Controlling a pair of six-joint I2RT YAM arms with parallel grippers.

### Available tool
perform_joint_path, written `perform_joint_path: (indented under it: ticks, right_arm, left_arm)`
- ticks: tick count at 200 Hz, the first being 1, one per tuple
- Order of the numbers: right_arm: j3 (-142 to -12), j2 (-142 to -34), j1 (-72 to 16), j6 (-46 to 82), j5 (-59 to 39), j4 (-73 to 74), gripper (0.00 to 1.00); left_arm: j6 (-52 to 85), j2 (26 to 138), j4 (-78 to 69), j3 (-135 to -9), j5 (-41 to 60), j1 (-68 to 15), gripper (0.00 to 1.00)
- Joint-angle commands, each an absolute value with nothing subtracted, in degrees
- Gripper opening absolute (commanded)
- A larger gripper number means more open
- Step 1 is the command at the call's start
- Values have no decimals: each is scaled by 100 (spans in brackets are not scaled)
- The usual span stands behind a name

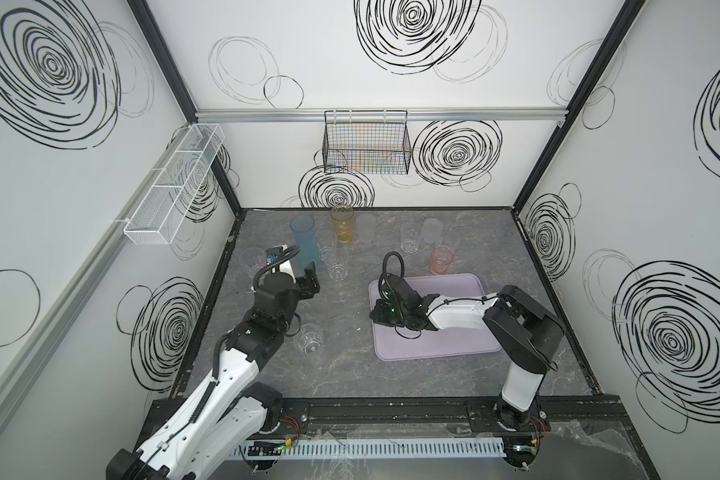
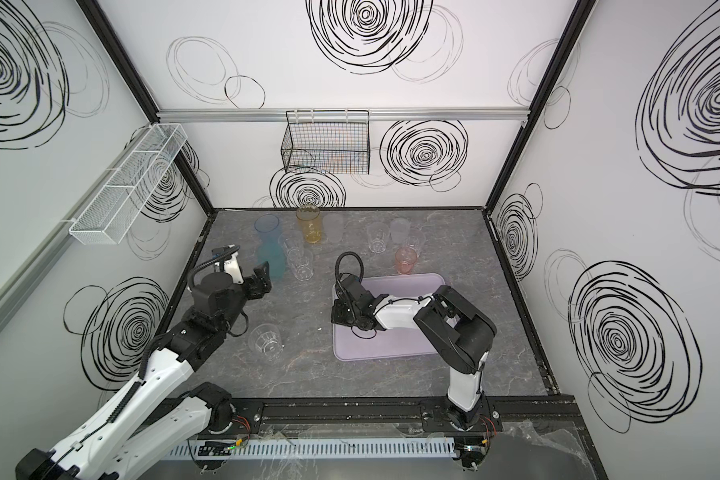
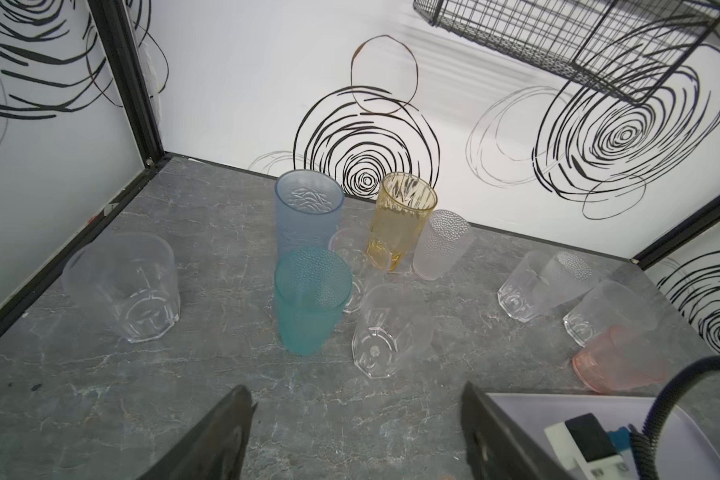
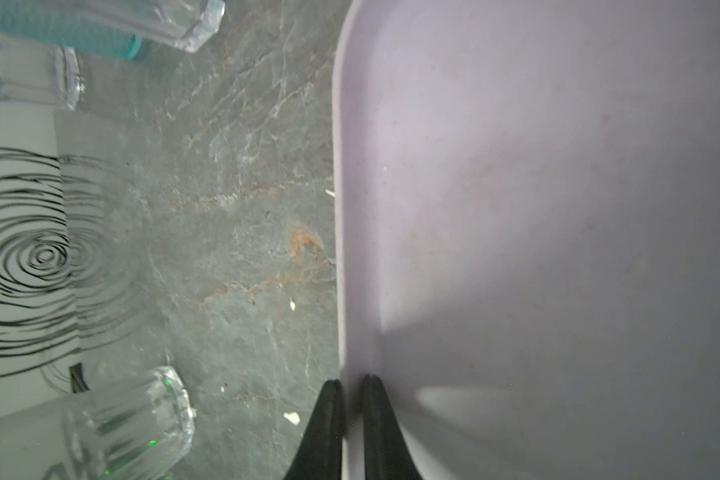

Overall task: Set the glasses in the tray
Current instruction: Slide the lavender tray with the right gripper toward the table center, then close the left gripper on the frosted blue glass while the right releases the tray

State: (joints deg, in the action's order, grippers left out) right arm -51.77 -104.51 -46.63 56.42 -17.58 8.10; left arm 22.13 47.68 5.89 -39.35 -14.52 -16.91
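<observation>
Pinching the tray (image 4: 337,208) by its low rim, the right gripper (image 4: 352,388) had its jaws drawn almost together, one outside the wall and one inside, along the tray's left edge. Nothing but the rim sat between them. That hold looked meant to steady the tray or drag it nearer the glasses, not to lift anything into it. In both top views the right arm lay stretched across the tray, and the bare lavender floor around it (image 1: 454,286) showed no glass, so by my reading the task had barely begun.

The left gripper (image 3: 354,395) hung well left of the tray, its jaws spread wide and empty. It faced the cluster standing behind the tray's far left corner, with the teal glass (image 3: 310,303) straight ahead of the gap. That glass was the nearest and upright, but the blue one seemed the likeliest pick. The blue glass (image 3: 308,216) and amber glass (image 3: 404,220) stood behind it, farther from the tray. A clear faceted glass (image 3: 385,332) stood just beside the teal one, close enough to be knocked during a grasp.

The pink glass (image 1: 440,259) stood just beyond the tray's far edge. Another clear glass (image 1: 309,338) stood alone off the tray's front left corner.
</observation>
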Motion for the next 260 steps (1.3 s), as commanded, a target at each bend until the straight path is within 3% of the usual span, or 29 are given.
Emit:
perform_joint_path:
  ticks: [1,29,58,115,182,225,260]
  right_arm:
    - [-5399,-10661,-4681,6158,-1854,906,21]
    - [-5834,-10402,-4626,5640,-1805,276,40]
    - [-6228,-9784,-4449,4664,-1275,-733,47]
    - [-5907,-8921,-3972,3880,-699,-1583,50]
    - [-5426,-8637,-3963,3832,-615,-1594,51]
    - [-5685,-8926,-3956,3658,-678,-1783,51]
    - [-5604,-9033,-3955,3612,-788,-1672,51]
  left_arm:
    - [1895,5135,777,-4593,-349,-1152,80]
    - [1533,5871,1367,-5288,-636,-868,87]
    - [1531,6283,1306,-5402,-510,-380,88]
    - [1968,7684,719,-6229,270,219,85]
    - [1496,9873,1207,-8225,27,229,78]
    - [1225,10718,1462,-8824,44,185,68]
    - [960,11074,1578,-8947,-193,100,67]
